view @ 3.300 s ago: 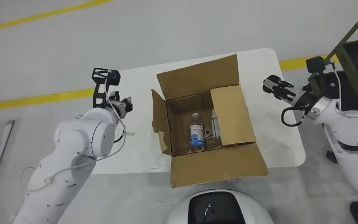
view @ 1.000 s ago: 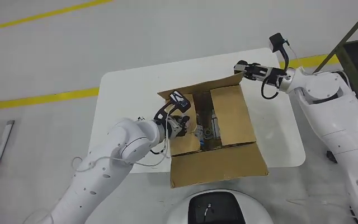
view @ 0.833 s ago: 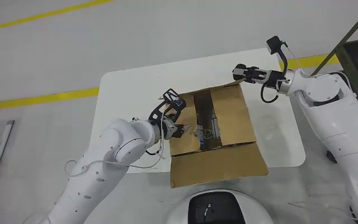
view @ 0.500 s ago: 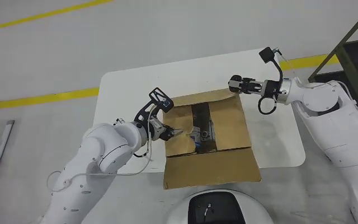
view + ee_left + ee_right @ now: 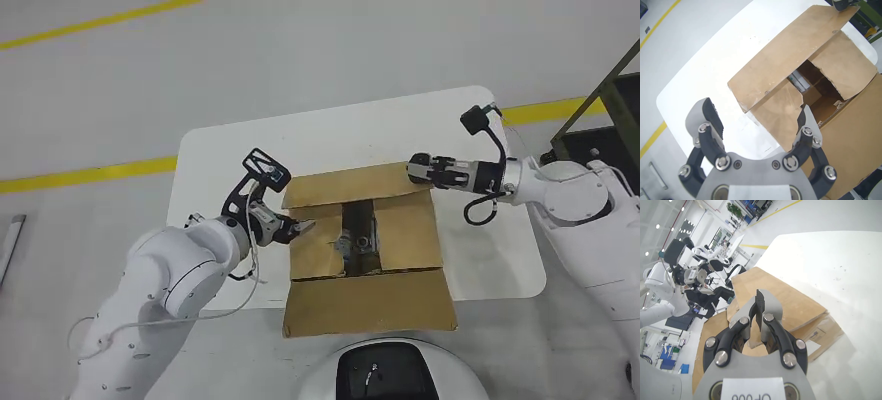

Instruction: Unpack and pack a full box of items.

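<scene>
Box (image 5: 365, 300): mid-table (image 5: 220, 160), its flaps folded nearly flat, with a dark gap left in the middle.
Items (image 5: 358, 240): inside the box, seen through the gap.
Left claw (image 5: 757, 109): wide open and empty, at the box's left side, one finger at the left flap (image 5: 315, 250).
Right claw (image 5: 758, 302): pinched together, nothing between the pads, over the far flap (image 5: 345, 187) at its right end.

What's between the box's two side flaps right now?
A dark gap with bottles lying inside the cardboard box, seen in the top view.
</scene>
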Motion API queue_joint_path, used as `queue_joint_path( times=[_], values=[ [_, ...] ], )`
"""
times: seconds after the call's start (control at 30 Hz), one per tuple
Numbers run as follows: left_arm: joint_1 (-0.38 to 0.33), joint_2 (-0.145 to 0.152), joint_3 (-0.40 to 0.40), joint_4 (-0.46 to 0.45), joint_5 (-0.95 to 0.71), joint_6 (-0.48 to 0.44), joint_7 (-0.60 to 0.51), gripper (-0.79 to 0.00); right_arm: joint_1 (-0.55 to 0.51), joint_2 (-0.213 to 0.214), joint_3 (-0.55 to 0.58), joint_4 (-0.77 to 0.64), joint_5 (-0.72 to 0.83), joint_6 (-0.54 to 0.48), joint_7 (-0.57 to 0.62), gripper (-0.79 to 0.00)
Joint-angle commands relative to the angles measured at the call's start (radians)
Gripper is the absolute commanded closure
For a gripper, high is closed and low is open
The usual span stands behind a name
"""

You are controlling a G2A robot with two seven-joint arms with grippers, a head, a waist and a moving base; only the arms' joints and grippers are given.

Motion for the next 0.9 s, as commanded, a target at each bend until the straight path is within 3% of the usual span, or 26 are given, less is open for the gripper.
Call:
queue_joint_path(
  times=[0.0,0.2,0.43,0.67,0.87],
  values=[
    [0.003,0.0,-0.003,-0.001,0.001,0.009,0.006,-0.785,-0.007,0.003,0.0,-0.004,0.022,-0.005,0.04,0.0],
    [0.003,0.0,-0.003,-0.001,0.001,0.009,0.006,-0.785,-0.038,0.011,-0.006,-0.033,-0.035,-0.012,0.042,0.0],
    [0.003,0.0,-0.003,-0.001,0.001,0.009,0.006,-0.785,-0.09,0.016,-0.009,-0.097,-0.147,0.012,-0.055,0.0],
    [0.057,0.013,-0.088,-0.052,-0.044,-0.15,0.091,-0.785,-0.101,0.019,-0.007,-0.114,-0.153,0.036,-0.078,0.0],
    [0.202,0.047,-0.252,-0.137,-0.07,-0.318,0.06,-0.785,-0.095,0.019,-0.015,-0.111,-0.153,0.048,-0.093,0.0]
  ],
)
